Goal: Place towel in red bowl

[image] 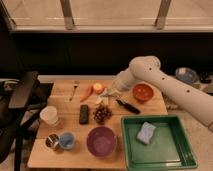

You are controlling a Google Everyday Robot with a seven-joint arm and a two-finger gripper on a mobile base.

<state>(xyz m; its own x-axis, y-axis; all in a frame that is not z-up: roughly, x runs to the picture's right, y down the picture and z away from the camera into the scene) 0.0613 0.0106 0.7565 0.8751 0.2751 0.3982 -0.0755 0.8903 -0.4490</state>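
Wooden and pale, the table (145, 107) carries everything, and the purple bowl (102, 141) near its front edge serves as the landmark. That bowl is round, smooth and deep. Behind it and to the right, at the far right of the table, sits the one red bowl (142, 92), smaller, glossy and shallow. Right of the purple bowl lies one green tray (175, 155), a rectangular plastic piece with raised walls, and in it rests a single soft, pale-blue folded towel (146, 132), well apart from the red bowl.

The white arm (170, 87), smooth and tubular, reaches in from the right. Its gripper (111, 94) hangs behind the purple bowl, well above the table and left of the red bowl, just beside some small pale item I cannot identify. The fingers are closed, but whether they hold anything, I cannot tell.

Directly behind the purple bowl is one dark, knobbly bunch of grapes (102, 114), with a flat black remote (84, 114) to its left. Farther back lie one tapered orange carrot (86, 93), one round yellowish fruit (98, 88) and one thin metal fork (74, 90). A black-handled tool (128, 106) lies behind and right of the purple bowl. Left of the purple bowl stand a small blue cup (66, 141) and a shiny metal can (52, 142), touching or nearly so, with one white cup (49, 115) behind them.
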